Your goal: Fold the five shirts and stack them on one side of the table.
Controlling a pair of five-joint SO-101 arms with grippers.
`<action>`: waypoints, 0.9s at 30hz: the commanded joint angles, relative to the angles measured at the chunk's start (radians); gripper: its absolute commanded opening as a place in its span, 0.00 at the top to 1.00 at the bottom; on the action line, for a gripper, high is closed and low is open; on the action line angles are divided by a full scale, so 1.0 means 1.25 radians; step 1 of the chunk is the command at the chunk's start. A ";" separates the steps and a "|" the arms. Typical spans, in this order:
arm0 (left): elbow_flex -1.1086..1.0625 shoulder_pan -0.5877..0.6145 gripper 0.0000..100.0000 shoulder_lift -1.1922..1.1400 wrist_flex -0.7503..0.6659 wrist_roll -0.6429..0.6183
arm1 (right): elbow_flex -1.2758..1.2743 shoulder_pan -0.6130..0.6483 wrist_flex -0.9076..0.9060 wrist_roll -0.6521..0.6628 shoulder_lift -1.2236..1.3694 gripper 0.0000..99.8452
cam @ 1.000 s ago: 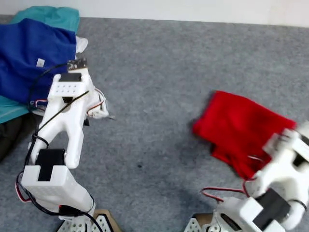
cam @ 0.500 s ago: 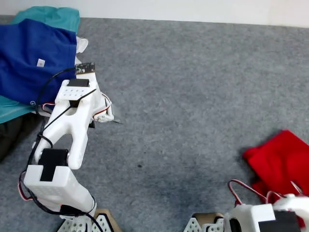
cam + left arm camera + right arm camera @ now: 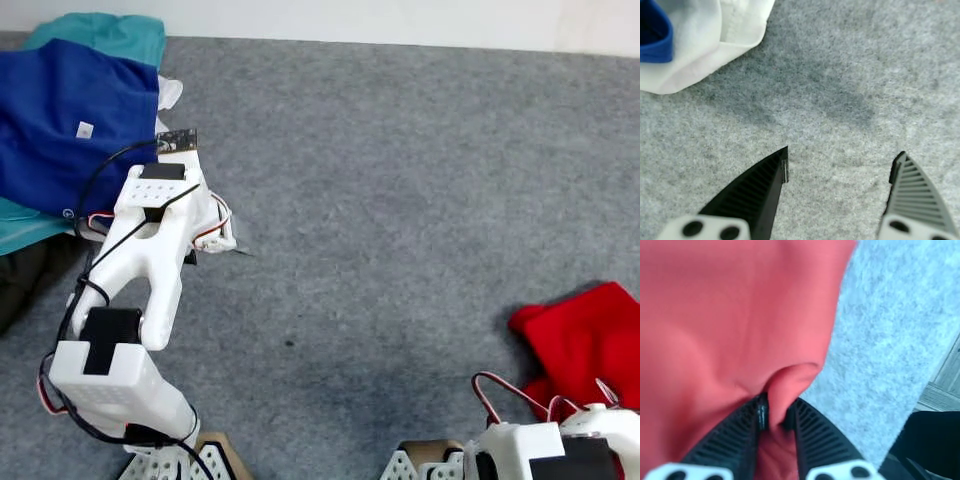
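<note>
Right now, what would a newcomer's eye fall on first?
The red shirt, bunched at the near right edge of the grey table, with the right gripper shut on a fold of it. Next, the blue shirt piled on a teal shirt at the far left, where the left gripper hangs open beside a white shirt.

A grey, felt-like table is carrying everything. At its far left corner a teal shirt is lying flat, with a blue shirt covering most of it and a white cloth poking out just beside the blue one. A dark cloth is lying at the left edge. A red shirt is sitting bunched at the right edge, well apart from the pile.
</note>
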State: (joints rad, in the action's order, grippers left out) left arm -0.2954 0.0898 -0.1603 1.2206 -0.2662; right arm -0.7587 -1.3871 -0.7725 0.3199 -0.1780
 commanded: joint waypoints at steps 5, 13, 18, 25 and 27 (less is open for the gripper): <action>-0.001 -0.015 0.67 0.004 -0.041 0.009 | 0.199 0.069 -0.155 -0.120 -0.028 0.75; -0.001 -0.017 0.67 0.004 -0.041 0.009 | 0.358 0.169 -0.382 -0.124 -0.028 0.81; -0.002 -0.017 0.67 0.003 -0.048 0.009 | 0.293 0.218 -0.387 -0.115 -0.028 0.95; -0.030 -0.017 0.67 0.003 -0.097 0.009 | 0.252 0.229 -0.386 -0.036 -0.028 0.99; -0.028 -0.017 0.67 0.004 -0.097 0.009 | 0.256 0.251 -0.385 -0.039 -0.028 0.99</action>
State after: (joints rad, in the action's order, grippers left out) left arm -0.3368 0.0898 -0.1603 1.1147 -0.2662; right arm -0.4503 -1.1124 -1.2482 0.2585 -0.1765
